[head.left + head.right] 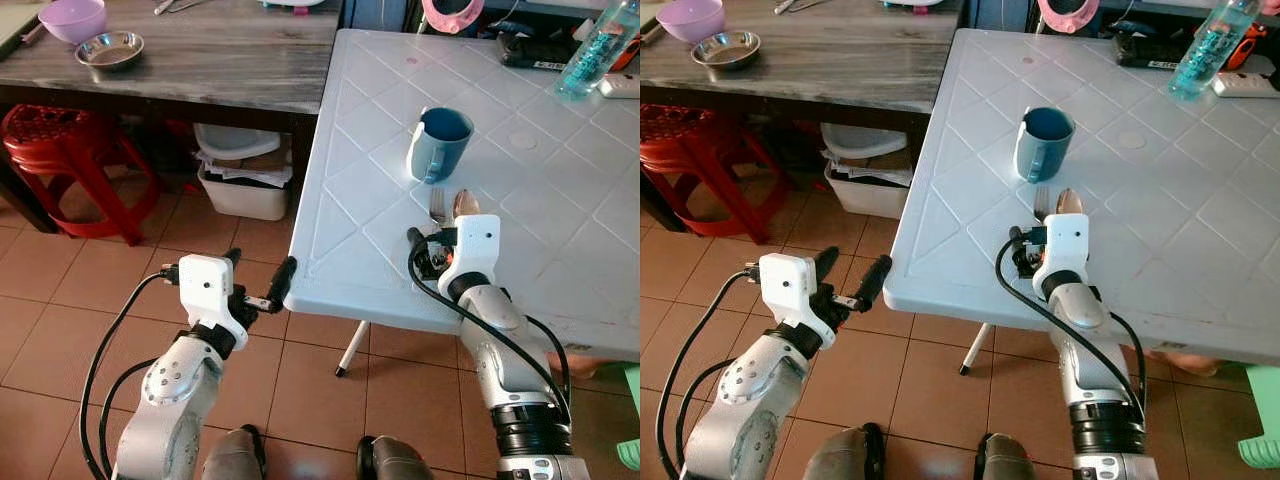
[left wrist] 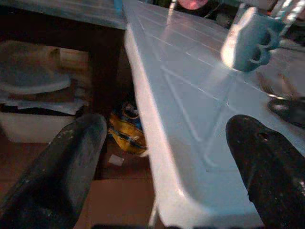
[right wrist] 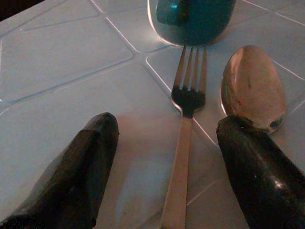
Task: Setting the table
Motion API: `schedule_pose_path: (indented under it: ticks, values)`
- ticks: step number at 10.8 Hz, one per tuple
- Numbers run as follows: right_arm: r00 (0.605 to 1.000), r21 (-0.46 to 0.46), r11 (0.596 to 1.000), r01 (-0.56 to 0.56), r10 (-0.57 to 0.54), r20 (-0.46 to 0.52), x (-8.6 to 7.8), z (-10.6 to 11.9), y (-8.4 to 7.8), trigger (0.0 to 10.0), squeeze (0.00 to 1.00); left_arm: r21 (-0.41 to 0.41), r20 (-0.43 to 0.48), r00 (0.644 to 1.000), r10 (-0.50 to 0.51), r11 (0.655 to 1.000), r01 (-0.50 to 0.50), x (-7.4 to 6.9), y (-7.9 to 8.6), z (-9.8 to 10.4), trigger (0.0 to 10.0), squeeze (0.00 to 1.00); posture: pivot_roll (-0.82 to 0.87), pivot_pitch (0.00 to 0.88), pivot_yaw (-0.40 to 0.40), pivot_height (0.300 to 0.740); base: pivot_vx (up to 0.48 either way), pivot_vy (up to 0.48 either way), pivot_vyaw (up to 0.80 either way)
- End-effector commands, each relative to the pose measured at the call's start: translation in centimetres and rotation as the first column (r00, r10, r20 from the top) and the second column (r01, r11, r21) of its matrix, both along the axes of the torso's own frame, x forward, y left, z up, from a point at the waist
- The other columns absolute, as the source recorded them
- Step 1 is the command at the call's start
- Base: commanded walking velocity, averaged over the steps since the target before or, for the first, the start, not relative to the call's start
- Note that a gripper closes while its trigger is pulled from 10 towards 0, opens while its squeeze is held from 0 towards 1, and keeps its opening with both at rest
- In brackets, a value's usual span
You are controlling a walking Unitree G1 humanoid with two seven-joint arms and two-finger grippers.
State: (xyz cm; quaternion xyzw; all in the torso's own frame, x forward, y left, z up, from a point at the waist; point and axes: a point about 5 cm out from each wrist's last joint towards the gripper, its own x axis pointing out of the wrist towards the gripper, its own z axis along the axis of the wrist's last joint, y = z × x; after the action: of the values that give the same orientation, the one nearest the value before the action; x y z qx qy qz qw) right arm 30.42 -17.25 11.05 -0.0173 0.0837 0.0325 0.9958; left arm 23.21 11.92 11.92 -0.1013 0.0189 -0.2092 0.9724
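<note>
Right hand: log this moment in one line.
right hand open over fork | spoon beside fork | mug beyond | left hand open, off table

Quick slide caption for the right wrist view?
Open right end effector straddles fork beside spoon, blue mug ahead.

white table (image 1: 340, 230) | blue mug (image 1: 437, 143), fork (image 3: 187, 138), spoon (image 3: 253, 88), bottle (image 1: 600, 45)

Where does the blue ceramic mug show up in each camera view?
Left eye view: blue ceramic mug stands on the white plastic table, beyond the fork and spoon.
Right eye view: on the table, same spot.
Left wrist view: blurred, across the tabletop.
Right wrist view: just past the metal fork.
Shared landmark: the table.
</note>
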Motion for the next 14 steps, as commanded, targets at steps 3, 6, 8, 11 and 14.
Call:
schedule_pose_path:
  ticks: [3, 6, 8, 11, 14]
  values:
    - [0.989, 0.077, 0.997, 0.028, -0.017, -0.146, -0.3, -2.4, -0.8, 3.1, 0.00, -0.003, 0.015, 0.996, -0.093, 0.996, 0.093, -0.6, -0.5, 0.5, 10.0, 0.00, 0.00, 0.148, 0.007, 0.740, 0.000, 0.000, 0.00]
    - [0.979, 0.163, 0.985, 0.064, -0.030, -0.204, -0.3, -3.2, -1.2, 0.0, 0.00, -0.002, 0.019, 0.995, -0.096, 0.995, 0.096, -0.6, -0.6, 0.5, 10.0, 0.00, 0.00, 0.148, 0.008, 0.740, 0.000, 0.000, 0.00]
    - [0.971, 0.217, 0.974, 0.069, -0.016, -0.238, -0.6, -3.7, -0.9, 0.0, 0.00, -0.001, 0.020, 0.995, -0.101, 0.995, 0.101, -0.6, -0.6, 0.6, 10.0, 0.00, 0.00, 0.147, 0.011, 0.740, 0.000, 0.000, 0.00]
    - [0.936, 0.338, 0.938, 0.079, 0.047, -0.349, -1.0, -4.9, -0.4, 0.0, 0.00, 0.005, 0.025, 0.993, -0.115, 0.993, 0.115, -0.4, -0.6, 0.7, 10.0, 0.00, 0.00, 0.161, 0.011, 0.740, 0.000, 0.000, 0.00]
    - [0.914, 0.352, 0.932, 0.083, 0.069, -0.400, -1.6, -5.6, -0.3, 0.0, 0.00, 0.007, 0.018, 0.993, -0.118, 0.993, 0.117, -0.5, -0.7, 0.6, 10.0, 0.00, 0.00, 0.167, 0.011, 0.740, 0.000, 0.000, 0.00]
